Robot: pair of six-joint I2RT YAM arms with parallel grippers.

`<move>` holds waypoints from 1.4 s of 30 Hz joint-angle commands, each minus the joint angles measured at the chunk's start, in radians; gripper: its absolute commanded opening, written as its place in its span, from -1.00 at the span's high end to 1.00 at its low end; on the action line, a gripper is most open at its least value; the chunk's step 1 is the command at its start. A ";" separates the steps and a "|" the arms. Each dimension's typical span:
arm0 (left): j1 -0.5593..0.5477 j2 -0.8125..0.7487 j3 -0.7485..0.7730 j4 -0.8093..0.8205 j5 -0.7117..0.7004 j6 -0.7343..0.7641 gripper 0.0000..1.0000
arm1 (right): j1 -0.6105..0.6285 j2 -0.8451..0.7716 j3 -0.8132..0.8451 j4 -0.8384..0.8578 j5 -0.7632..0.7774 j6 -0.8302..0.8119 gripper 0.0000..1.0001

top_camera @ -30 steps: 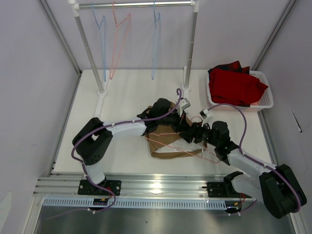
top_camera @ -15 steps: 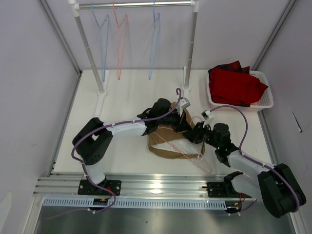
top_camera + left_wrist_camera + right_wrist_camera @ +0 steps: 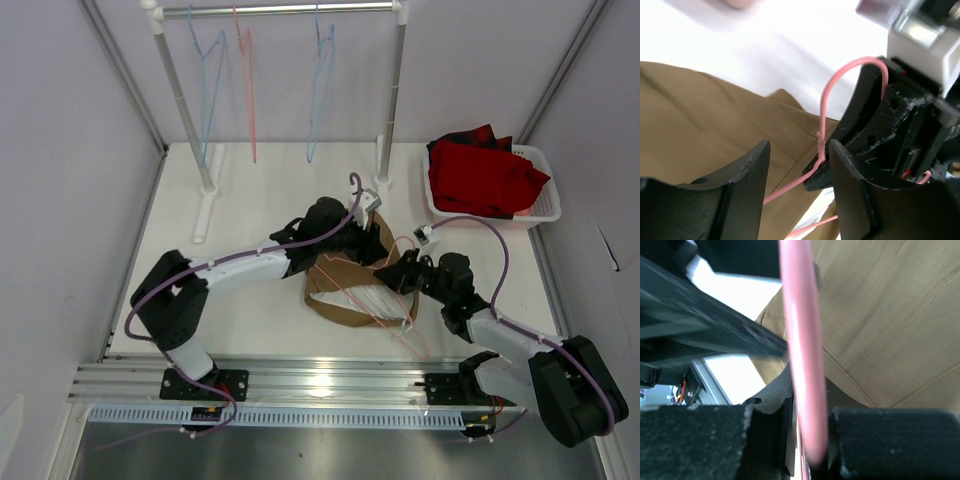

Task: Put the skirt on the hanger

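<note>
The tan-brown skirt (image 3: 340, 300) lies bunched on the white table, its pale lining showing at the front. The pink wire hanger (image 3: 372, 308) lies slanted across it, hook toward the back. My right gripper (image 3: 392, 272) is shut on the hanger's neck; the right wrist view shows the hanger (image 3: 800, 340) pinched between the pads over the skirt (image 3: 890, 315). My left gripper (image 3: 372, 250) hovers just behind it. In the left wrist view the left gripper (image 3: 797, 185) is open, and the hanger (image 3: 823, 110) passes loose through the gap above the skirt (image 3: 715, 115).
A clothes rail stands at the back on two posts (image 3: 390, 100), carrying light blue hangers (image 3: 210, 80) and one more pink hanger (image 3: 248, 90). A white basket (image 3: 545, 205) holding red cloth (image 3: 480, 175) sits at the right, near the wall.
My right gripper closed on the hanger's neck. My left gripper then opened and let go of it. The hangers on the rail have swung.
</note>
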 commanded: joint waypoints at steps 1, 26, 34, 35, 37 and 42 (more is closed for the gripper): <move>0.017 -0.162 0.015 -0.052 -0.173 -0.025 -0.15 | -0.002 -0.019 0.030 0.017 0.013 -0.021 0.94; -0.178 -0.534 -0.473 -0.405 -0.699 -0.240 -0.16 | -0.013 -0.106 0.200 -0.221 0.047 -0.074 1.00; -0.253 -0.396 -0.456 -0.333 -0.892 -0.128 -0.21 | -0.013 -0.100 0.214 -0.238 0.030 -0.076 1.00; -0.256 -0.381 -0.453 -0.322 -0.905 -0.116 -0.21 | -0.013 -0.100 0.216 -0.240 0.030 -0.076 1.00; -0.258 -0.339 -0.446 -0.307 -0.925 -0.091 -0.23 | -0.013 -0.103 0.216 -0.246 0.027 -0.076 1.00; -0.267 -0.298 -0.417 -0.261 -0.920 -0.050 -0.25 | -0.013 -0.109 0.223 -0.255 0.026 -0.079 1.00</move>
